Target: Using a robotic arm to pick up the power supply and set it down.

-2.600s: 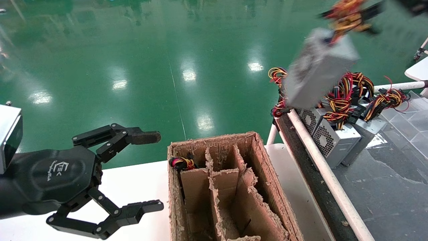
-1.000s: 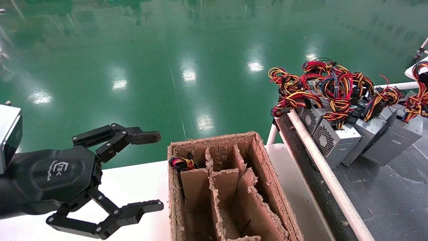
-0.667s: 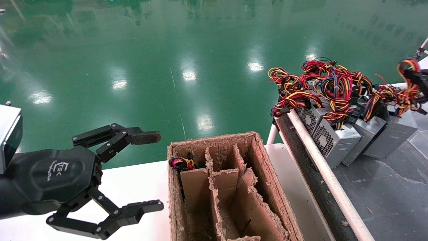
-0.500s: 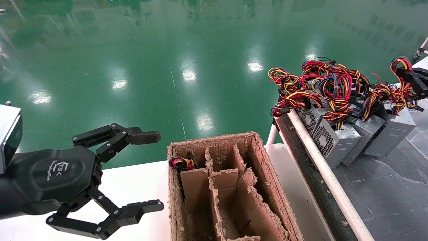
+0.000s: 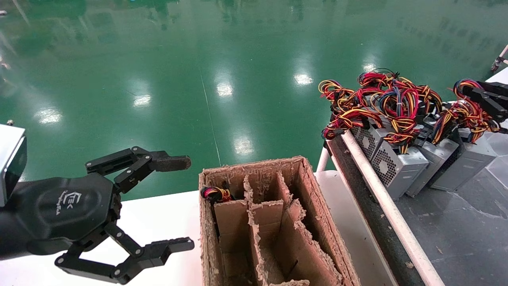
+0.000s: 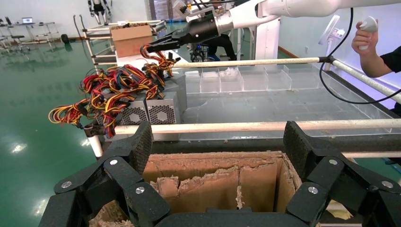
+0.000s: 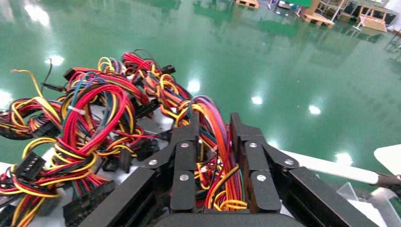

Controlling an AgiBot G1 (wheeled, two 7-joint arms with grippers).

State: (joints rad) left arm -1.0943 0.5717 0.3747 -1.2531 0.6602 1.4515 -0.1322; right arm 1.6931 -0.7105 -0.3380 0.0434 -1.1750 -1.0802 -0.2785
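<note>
The right gripper (image 7: 215,156) gripped the wire bundle (image 7: 213,137) as a handle, the power supply (image 5: 462,165) resting beside the other units (image 5: 397,163) on the conveyor, while the left gripper (image 5: 174,202) waited open beside the carton (image 5: 317,206)

The right tool (image 5: 472,93) is cut off by the head view's right edge, the power supply (image 5: 462,165) beneath it is half covered by its wire bundle (image 5: 466,115), and the cardboard box (image 5: 274,222) is cropped at the bottom edge.
</note>
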